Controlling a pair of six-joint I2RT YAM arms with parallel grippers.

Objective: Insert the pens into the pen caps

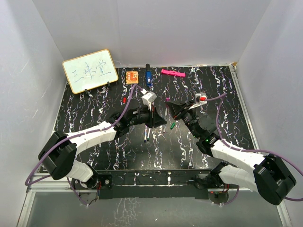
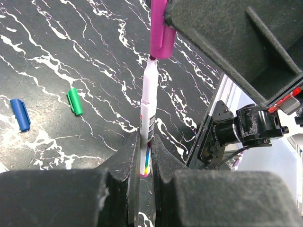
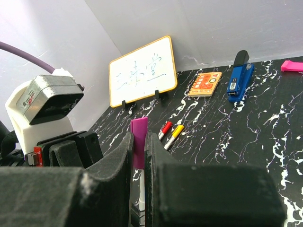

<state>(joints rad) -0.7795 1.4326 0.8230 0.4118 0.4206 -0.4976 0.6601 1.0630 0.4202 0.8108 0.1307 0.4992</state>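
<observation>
My left gripper (image 2: 147, 143) is shut on the lower end of a white pen (image 2: 149, 106), held above the table. The pen's tip sits right at the mouth of a purple pen cap (image 2: 161, 33). My right gripper (image 3: 139, 142) is shut on that purple cap (image 3: 138, 128), with the pen (image 3: 142, 189) showing below it. In the top view the two grippers (image 1: 160, 121) (image 1: 173, 109) meet at mid-table. A green cap (image 2: 75, 100) and a blue cap (image 2: 20, 114) lie loose on the table. Two pens (image 1: 145, 135) lie near the left gripper. A red-capped pen (image 3: 165, 128) and a yellow-capped pen (image 3: 176, 132) lie side by side.
A small whiteboard (image 1: 90, 70) stands at the back left. An orange square block (image 1: 132, 76), a blue stapler-like object (image 1: 148, 77) and a pink marker (image 1: 172, 73) lie along the back edge. White walls close in the black marbled table (image 1: 94, 101).
</observation>
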